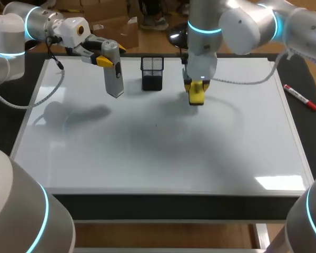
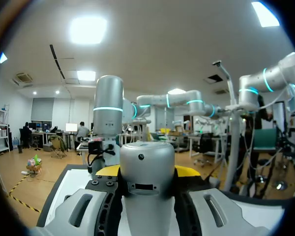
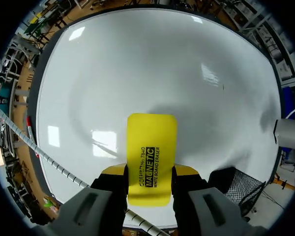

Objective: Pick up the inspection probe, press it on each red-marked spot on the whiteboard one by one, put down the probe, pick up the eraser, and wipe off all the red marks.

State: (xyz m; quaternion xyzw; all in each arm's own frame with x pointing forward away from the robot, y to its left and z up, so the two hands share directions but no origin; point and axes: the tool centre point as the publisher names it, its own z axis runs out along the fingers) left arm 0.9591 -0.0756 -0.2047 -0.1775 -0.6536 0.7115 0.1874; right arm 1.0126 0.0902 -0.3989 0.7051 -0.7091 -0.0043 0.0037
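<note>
At ten o'clock on the whiteboard [image 1: 158, 158], the left gripper [image 1: 111, 54] clamps the probe [image 1: 114, 79], which hangs upright and has not been set down. At twelve, the right gripper [image 3: 148, 179] grips the eraser [image 3: 151, 147] close to the surface. No red marks show, so the wiping looks finished.

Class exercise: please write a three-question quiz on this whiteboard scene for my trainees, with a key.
1. True or false: the right pincer is shut on the flat yellow rectangular eraser.
2. The tall grey plastic inspection probe is held by: A) the left pincer; B) the right pincer; C) neither.
3. Fill in: in the head view, the red marker pen lies beside the white rectangular whiteboard's ____ edge.
Key: 1 true; 2 A; 3 right.
</note>
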